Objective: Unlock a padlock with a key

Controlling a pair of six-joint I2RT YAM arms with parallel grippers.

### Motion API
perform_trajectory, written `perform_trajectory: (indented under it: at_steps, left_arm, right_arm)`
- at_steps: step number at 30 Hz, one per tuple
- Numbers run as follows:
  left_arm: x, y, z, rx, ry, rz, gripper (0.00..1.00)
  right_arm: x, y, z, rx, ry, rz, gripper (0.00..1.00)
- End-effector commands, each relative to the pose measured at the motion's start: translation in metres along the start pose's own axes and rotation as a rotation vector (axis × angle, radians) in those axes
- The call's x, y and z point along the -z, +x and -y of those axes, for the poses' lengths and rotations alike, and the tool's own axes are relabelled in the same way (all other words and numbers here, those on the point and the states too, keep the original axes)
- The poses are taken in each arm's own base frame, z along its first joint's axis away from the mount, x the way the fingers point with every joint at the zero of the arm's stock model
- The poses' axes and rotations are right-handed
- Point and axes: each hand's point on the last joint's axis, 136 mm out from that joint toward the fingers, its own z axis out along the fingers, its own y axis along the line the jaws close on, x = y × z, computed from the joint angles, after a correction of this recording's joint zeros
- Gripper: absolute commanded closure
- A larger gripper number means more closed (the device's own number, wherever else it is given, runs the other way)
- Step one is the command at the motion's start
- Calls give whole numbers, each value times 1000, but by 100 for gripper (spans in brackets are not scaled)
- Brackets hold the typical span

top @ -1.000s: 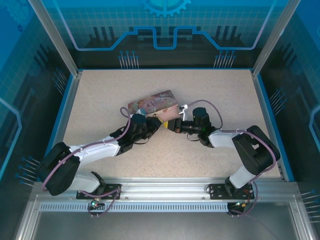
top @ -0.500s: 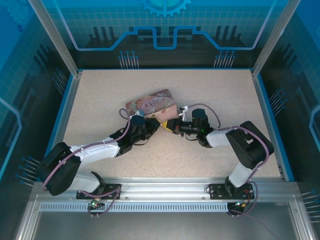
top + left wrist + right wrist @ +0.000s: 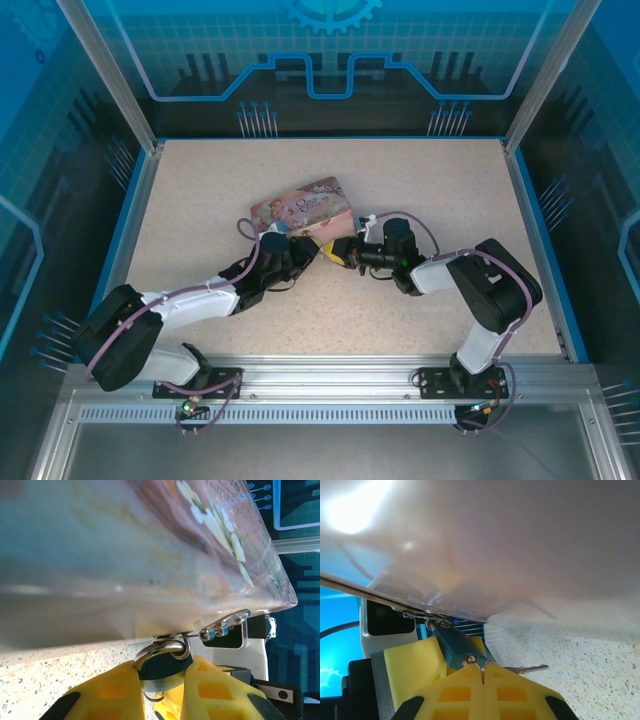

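The small bluish padlock (image 3: 162, 666) hangs by its thin shackle from the hasp of the pink tin (image 3: 305, 207). My left gripper (image 3: 164, 672) is shut on the padlock's body, a yellow finger on each side. From the other side, my right gripper (image 3: 482, 670) has its pads pressed together right at the keyhole end of the padlock (image 3: 454, 645). There they pinch the key (image 3: 469, 661), of which just a bit of metal and a small ring show. A thin grey key blade (image 3: 531, 669) pokes out to the right under the finger. Both grippers meet at the tin's near edge (image 3: 330, 252).
The tin lies mid-table on the speckled tabletop (image 3: 420, 180) and looms close over both wrist cameras. The right wrist's camera housing (image 3: 235, 635) sits just behind the hasp. Blue walls and metal posts ring the table.
The right arm has folded its elbow inward and its gripper has pushed slightly left. The tin has shifted a little left with it. The left arm has barely moved.
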Motion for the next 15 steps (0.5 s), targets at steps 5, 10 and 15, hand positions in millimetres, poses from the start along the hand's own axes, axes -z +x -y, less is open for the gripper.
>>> perform_trajectory:
  at_steps: [5, 10, 15]
  left_arm:
    - [-1, 33, -4, -18, 13, -154, 100]
    - [-2, 34, -5, -22, 13, -155, 100]
    - [-3, 35, -6, -19, 12, -158, 100]
  right_arm:
    - [-6, 1, -52, 37, -181, -7, 100]
    - [-7, 1, -53, -31, -179, -1, 100]
    - [-7, -1, -50, -112, -186, 23, 100]
